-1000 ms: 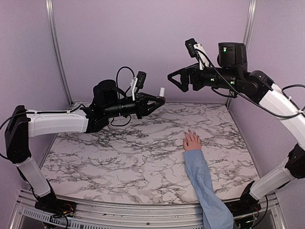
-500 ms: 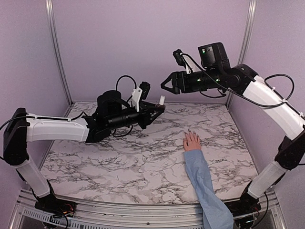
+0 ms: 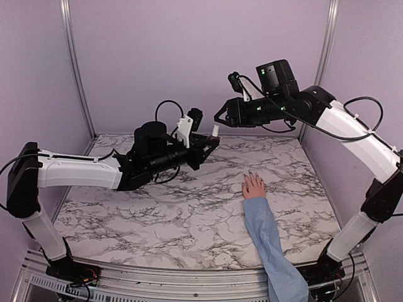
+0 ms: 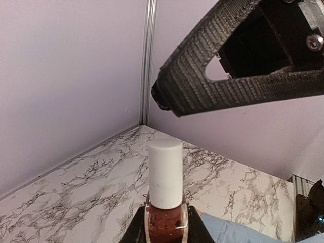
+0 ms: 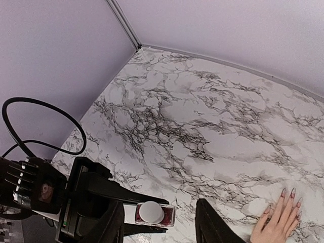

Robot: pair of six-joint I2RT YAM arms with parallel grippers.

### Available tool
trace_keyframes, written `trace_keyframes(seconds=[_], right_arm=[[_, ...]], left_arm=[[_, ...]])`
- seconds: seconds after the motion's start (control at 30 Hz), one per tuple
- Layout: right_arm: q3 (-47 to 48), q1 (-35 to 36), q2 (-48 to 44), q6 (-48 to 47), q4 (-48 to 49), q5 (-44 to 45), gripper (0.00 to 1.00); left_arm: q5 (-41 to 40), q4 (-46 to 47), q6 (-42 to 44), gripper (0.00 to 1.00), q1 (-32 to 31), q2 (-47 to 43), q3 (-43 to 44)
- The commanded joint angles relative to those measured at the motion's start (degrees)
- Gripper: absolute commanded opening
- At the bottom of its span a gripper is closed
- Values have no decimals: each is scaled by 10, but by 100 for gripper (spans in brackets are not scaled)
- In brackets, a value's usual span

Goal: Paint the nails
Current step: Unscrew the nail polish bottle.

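Lying on the marble table (image 3: pixel 157 207): a small pinkish hand (image 3: pixel 254 187), palm down, right of centre. A light-blue sleeve (image 3: pixel 271 242) runs from it back to the near edge.
Nails (image 5: pixel 292 193): at the far ends of the fingers, long and pointed. They look dusky pink in the right wrist view and are only dark specks from above. They are well apart from both grippers and lower than them.
Hand's long axis: from the near edge toward the back wall, leaning a little left. The fingertips point away from the arm bases, with the fingers slightly fanned.
Left gripper (image 3: pixel 211 139): raised above the far middle of the table and reaching rightward. It is pinched onto the glass body of a small bottle (image 4: pixel 165 223) of dark red polish.
Bottle's axis: upright, with the white cap (image 4: pixel 165 172) on top, clear of the left fingers (image 4: pixel 132 234).
Right gripper (image 5: pixel 159 203): reaching in from the right at a greater height, facing the left one. Its two fingers are spread, one on each side of the cap in its own camera. A gap shows on both sides and nothing touches.
Left wrist view: one ribbed black finger (image 4: pixel 187 86) of the right gripper hangs above and to the right of the cap, apart from it.
Bottle to hand: the bottle is up in the air, left of the hand and beyond it, not touching.
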Motion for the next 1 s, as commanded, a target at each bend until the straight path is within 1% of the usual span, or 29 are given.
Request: trace_keyframes(seconds=[0.0, 0.17, 0.3, 0.37, 0.63, 0.8, 0.93, 0.97], right_arm=[[2, 7, 12, 12, 6, 5, 46], [3, 13, 21, 21, -4, 29, 44], [-7, 16, 22, 36, 13, 50, 37], [-5, 16, 28, 39, 10, 56, 36], [-9, 19, 36, 42, 29, 41, 26], [2, 20, 44, 43, 31, 31, 16], [8, 19, 46, 30, 38, 15, 2], [7, 18, 44, 24, 44, 5, 0]], left_arm=[[-26, 14, 9, 0, -3, 11, 24], [-40, 14, 7, 0, -4, 21, 36], [-40, 14, 6, 0, -6, 24, 39], [-41, 14, 6, 0, -6, 24, 38], [-46, 12, 11, 0, -6, 26, 39], [-47, 9, 13, 0, -6, 25, 41], [-45, 9, 11, 0, -5, 19, 41], [-39, 9, 6, 0, -2, 18, 41]])
